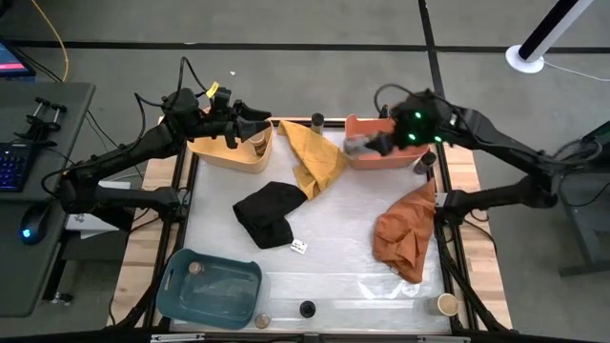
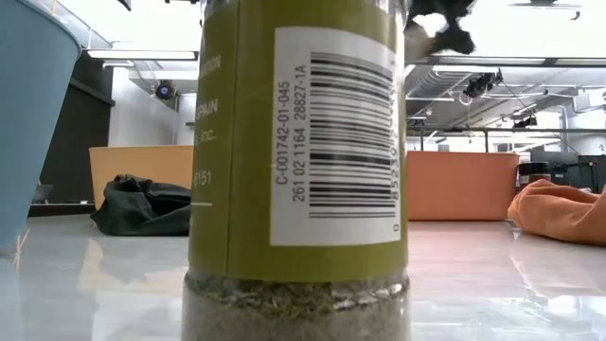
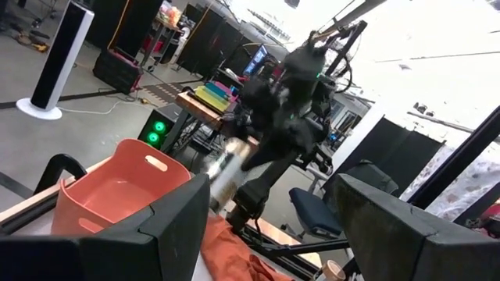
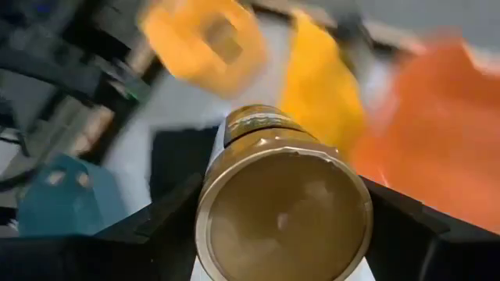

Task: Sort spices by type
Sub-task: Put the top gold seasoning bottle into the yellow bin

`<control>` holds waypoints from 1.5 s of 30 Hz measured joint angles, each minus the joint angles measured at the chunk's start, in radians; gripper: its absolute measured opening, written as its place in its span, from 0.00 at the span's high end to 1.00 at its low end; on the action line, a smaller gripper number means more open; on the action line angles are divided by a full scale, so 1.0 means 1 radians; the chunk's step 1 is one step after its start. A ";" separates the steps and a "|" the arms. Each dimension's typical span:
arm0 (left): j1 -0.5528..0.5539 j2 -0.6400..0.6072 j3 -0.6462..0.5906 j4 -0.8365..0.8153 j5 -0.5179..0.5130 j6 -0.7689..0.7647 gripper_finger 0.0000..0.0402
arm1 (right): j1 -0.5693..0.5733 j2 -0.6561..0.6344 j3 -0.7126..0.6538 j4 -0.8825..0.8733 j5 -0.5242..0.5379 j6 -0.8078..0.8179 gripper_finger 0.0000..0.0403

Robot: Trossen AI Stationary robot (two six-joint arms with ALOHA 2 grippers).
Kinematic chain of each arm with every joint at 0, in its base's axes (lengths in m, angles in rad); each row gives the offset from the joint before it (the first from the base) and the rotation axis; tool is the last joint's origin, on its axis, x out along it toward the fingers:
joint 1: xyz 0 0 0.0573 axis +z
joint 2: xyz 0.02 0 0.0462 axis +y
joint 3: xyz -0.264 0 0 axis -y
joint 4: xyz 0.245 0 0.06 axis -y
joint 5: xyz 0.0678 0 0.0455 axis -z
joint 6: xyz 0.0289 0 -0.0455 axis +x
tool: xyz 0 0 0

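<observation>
- Your right gripper (image 4: 281,215) grips a tan-topped spice jar (image 4: 283,204) between its jaws, above the orange bin (image 1: 376,152) at the table's far right. I judge this is the carrying step.
- Your next move is to bring the jar to your left gripper over the middle of the table, to hand it over.
- Your left gripper (image 1: 257,122) hovers over the yellow bin (image 1: 229,152); its fingers (image 3: 180,215) stand wide apart and hold nothing.
- The yellow bin has one jar (image 1: 258,146) at its right end.
- The blue bin (image 1: 212,286) holds one small jar (image 1: 194,270) in its far left corner.
- More jars stand loose on the table: a black-topped one (image 1: 307,309) at the near edge and one (image 1: 447,305) at the near right corner.
</observation>
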 joint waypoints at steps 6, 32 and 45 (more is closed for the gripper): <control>-0.025 0.000 0.000 -0.002 0.000 0.008 0.35 | 0.039 0.216 0.135 0.147 -0.009 -0.129 0.32; -0.312 0.417 0.347 -0.404 -0.231 0.649 0.35 | 0.210 0.472 0.437 -0.007 -0.132 -0.351 0.32; -0.313 0.456 0.371 -0.500 -0.117 0.536 0.35 | 0.259 0.473 0.435 0.000 -0.044 -0.422 0.32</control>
